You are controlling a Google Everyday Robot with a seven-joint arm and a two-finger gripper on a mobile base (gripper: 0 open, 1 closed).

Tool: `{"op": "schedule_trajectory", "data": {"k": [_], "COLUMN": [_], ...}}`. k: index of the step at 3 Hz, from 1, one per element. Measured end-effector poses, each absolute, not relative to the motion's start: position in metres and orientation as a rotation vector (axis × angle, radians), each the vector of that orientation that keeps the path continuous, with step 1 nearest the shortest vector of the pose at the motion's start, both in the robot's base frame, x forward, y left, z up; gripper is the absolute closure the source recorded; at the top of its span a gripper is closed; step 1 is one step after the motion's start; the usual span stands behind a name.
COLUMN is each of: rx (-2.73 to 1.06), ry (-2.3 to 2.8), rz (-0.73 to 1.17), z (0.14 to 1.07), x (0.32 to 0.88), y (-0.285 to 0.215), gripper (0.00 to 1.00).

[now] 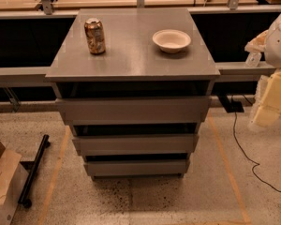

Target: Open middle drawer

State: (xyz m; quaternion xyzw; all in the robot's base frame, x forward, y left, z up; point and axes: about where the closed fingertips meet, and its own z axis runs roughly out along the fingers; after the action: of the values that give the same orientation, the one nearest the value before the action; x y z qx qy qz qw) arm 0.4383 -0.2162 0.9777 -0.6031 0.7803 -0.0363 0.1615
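A grey cabinet (131, 55) stands in the middle of the camera view with three stacked flat fronts. The middle drawer (135, 143) is the second front, plain grey, without a handle, and closed in line with the others. The top front (133, 109) is taller and wider; the lowest front (136, 167) is smallest. My gripper (270, 102) is at the far right edge, held up beside the cabinet higher than its top, well apart from the drawers. Its pale fingers point down.
A drink can (94, 35) and a white bowl (172, 41) stand on the cabinet top. A black pole (34, 170) and a cardboard box (2, 182) lie on the floor at left. A black cable (243, 146) runs on the floor at right.
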Motion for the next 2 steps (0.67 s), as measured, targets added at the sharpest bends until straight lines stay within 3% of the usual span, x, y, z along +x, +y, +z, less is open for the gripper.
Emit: {"op": "schedule_trajectory", "data": {"k": [1, 2], "rx": [-1.722, -1.718], "ry": [2.228, 2.218], "rz": [-0.104, -0.110], "z": [0.9777, 0.9793], "x": [0.4383, 0.4388], "y": [-0.2162, -0.2160], "gripper": [0.00, 0.18]}}
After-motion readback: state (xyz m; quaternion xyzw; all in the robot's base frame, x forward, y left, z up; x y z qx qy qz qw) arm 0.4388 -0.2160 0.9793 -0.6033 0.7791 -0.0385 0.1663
